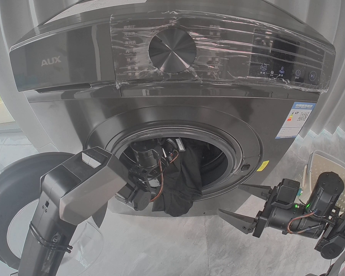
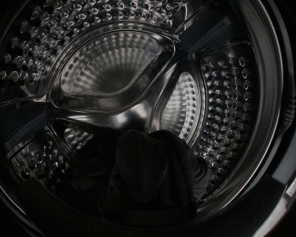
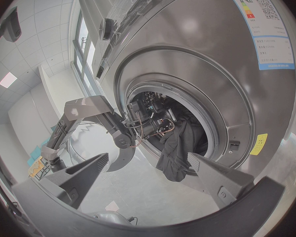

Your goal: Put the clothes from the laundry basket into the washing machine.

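1. Black cloth is the item in play: a dark garment (image 1: 180, 188) lies across the lower lip of the washing machine (image 1: 172, 108), part inside the drum (image 2: 115, 69), part hanging outside.
2. The door (image 1: 11, 196) stands swung open on the robot's left.
3. The left arm (image 1: 84, 188) reaches into the opening, its wrist just beside the garment. That hand is nearly shut, but I cannot tell whether it grips the cloth.
4. The right gripper (image 1: 229, 199) hovers low in front of the machine, spread wide and empty, near the laundry basket (image 1: 310, 161).
5. Progress, as I judge it: the load is only half delivered, since the garment needs pushing fully past the lip. The basket's contents are hidden behind the right arm.
6. The garment's long axis runs roughly up and down. Its free end points at the floor, and its upper end leads back into the drum, where the dim left wrist view shows what is probably the same dark cloth.
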Motion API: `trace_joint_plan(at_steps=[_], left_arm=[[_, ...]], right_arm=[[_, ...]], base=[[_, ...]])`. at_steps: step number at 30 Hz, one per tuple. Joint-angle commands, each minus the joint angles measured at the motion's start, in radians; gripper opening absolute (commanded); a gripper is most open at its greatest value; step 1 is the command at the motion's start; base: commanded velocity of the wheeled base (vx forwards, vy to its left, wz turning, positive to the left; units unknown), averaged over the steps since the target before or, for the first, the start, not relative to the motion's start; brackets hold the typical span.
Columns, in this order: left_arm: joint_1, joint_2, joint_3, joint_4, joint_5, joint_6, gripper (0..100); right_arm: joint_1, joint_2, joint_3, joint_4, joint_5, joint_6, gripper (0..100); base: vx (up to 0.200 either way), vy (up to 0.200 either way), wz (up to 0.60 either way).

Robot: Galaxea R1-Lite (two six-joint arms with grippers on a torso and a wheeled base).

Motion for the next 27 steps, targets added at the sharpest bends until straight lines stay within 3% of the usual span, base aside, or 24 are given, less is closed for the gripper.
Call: trace_joint_plan(at_steps=[1, 2, 3, 14, 19, 22, 24, 27], left_arm=[[0.007, 0.023, -0.042, 0.004, 0.002, 0.001, 0], [0.012, 0.023, -0.045, 0.004, 0.002, 0.001, 0], [0.016, 0.023, -0.047, 0.004, 0.002, 0.003, 100], [0.013, 0.02, -0.019, -0.007, 0.002, 0.006, 100], [-0.011, -0.017, 0.113, 0.022, 0.001, 0.018, 100], [-0.007, -0.037, 0.24, 0.085, -0.01, 0.059, 100], [0.001, -0.04, 0.283, 0.122, -0.01, 0.102, 100], [0.002, -0.04, 0.281, 0.122, -0.01, 0.116, 100]], right_arm=[[0.0, 0.002, -0.001, -0.001, 0.0, 0.0, 100], [0.0, 0.002, -0.001, -0.001, 0.0, 0.0, 100], [0.0, 0.002, -0.001, -0.001, 0.0, 0.0, 100], [0.002, 0.004, -0.001, -0.001, 0.0, 0.0, 100], [0.002, 0.006, -0.001, -0.001, 0.0, 0.0, 100], [0.002, 0.006, -0.001, -0.001, 0.002, 0.0, 100], [0.002, 0.006, -0.002, -0.001, 0.002, 0.0, 100], [0.002, 0.006, -0.002, -0.001, 0.002, 0.0, 100]], base=[[0.0, 0.0, 0.0], [0.0, 0.0, 0.0], [0.0, 0.0, 0.0], [0.0, 0.0, 0.0], [0.0, 0.0, 0.0], [0.0, 0.0, 0.0], [0.0, 0.0, 0.0], [0.0, 0.0, 0.0]])
